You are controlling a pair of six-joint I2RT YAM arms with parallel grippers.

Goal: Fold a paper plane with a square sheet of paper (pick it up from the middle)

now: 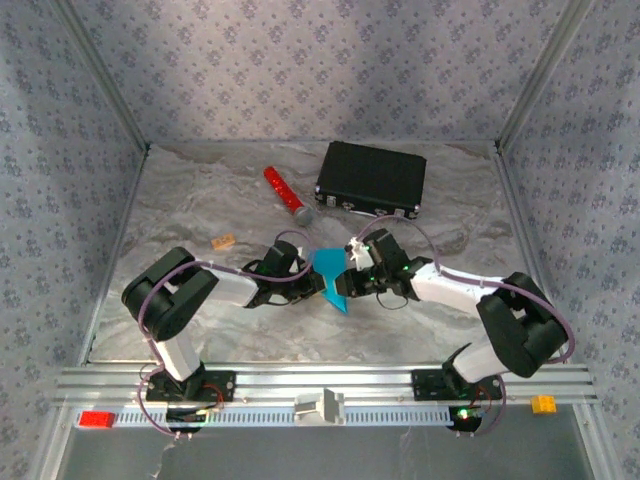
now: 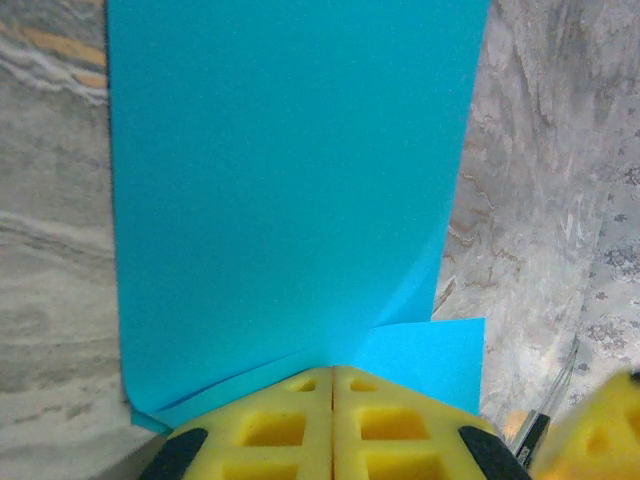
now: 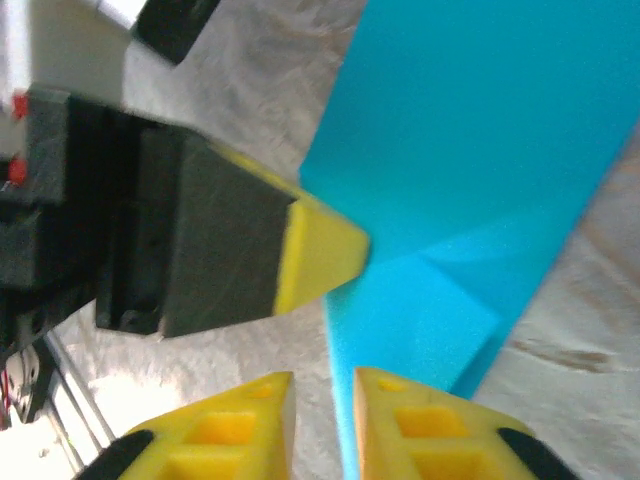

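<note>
The square sheet of paper point(image 1: 330, 276), bright cyan-blue, is folded over on itself and lies between my two grippers at the middle of the table; its lower tip points toward the near edge. My left gripper point(image 1: 303, 272) is shut on the paper point(image 2: 290, 180), its yellow fingers point(image 2: 290, 425) pressed together on a folded corner. My right gripper point(image 1: 356, 270) faces it from the right. Its jaws stand a little apart point(image 3: 325, 410), and the paper's point(image 3: 470, 170) edge runs down into the gap without being clamped. One left fingertip point(image 3: 320, 250) touches the paper's edge.
A red cylinder point(image 1: 288, 195) and a black case point(image 1: 372, 178) lie at the back of the marbled table point(image 1: 200, 200). A small tan block point(image 1: 224, 241) sits to the left. Patterned walls close in three sides, and a metal rail point(image 1: 320, 380) runs along the near edge.
</note>
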